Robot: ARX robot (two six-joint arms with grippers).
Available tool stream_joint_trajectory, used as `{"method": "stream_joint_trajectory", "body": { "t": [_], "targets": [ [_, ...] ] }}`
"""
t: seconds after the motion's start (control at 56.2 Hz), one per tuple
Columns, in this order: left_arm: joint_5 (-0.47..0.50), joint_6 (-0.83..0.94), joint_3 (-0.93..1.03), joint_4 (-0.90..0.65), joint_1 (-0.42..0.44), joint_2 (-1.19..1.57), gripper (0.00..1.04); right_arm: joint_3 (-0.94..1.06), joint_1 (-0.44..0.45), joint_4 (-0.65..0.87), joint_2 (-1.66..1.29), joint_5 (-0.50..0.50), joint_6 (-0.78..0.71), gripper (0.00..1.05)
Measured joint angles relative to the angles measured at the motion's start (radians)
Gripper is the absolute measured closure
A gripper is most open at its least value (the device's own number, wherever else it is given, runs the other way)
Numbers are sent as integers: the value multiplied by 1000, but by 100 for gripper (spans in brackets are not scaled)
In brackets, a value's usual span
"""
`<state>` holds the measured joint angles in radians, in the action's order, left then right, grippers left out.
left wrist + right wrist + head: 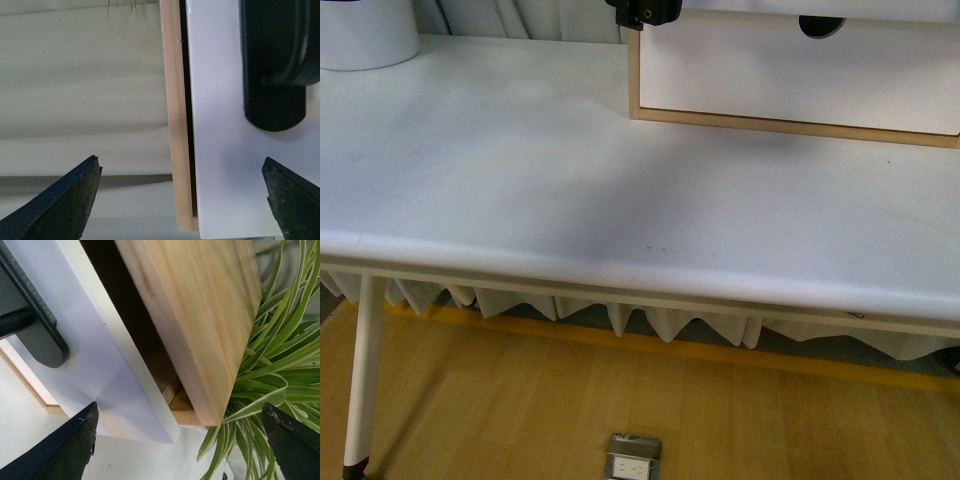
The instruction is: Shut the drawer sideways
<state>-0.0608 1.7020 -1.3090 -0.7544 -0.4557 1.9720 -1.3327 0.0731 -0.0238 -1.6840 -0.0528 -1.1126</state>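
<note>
Spread wide and gripping nothing, the left gripper (180, 162) frames the drawer (225, 175), which fills the right half of its view, black handle (272, 60) at upper right. Equally unclenched, the right gripper (180, 407) faces the other end, where the white front stands off the wooden cabinet (200, 315). Both seem posed to push, not grasp. A striped plant (280, 365) crowds that frame's right edge.

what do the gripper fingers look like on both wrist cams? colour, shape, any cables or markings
Left gripper: two matte, near-black fingers, wedge-shaped, tapering to blunt tips, with a rough, slightly scuffed surface. Right gripper: the same dark tapered fingers. No cables, labels or markings show on either. The arms themselves are outside both wrist views.
</note>
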Motion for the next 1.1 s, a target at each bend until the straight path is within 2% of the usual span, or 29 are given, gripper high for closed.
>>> {"method": "stream_joint_trajectory", "body": {
  "t": [0.231, 0.623, 0.872, 1.103],
  "targets": [
    [25, 0, -103, 5, 0, 86, 6, -42, 5, 73, -79, 11, 48, 9],
    [26, -13, -108, -32, 2, 105, 6, -27, 16, 89, -80, -14, 88, 9],
    [27, -33, 12, -79, 9, 13, 6, 69, 29, 94, 53, -51, 132, 9],
    [66, -126, 311, -207, 8, -264, 6, 283, 30, 126, 373, -68, 226, 9]
  ]
}}
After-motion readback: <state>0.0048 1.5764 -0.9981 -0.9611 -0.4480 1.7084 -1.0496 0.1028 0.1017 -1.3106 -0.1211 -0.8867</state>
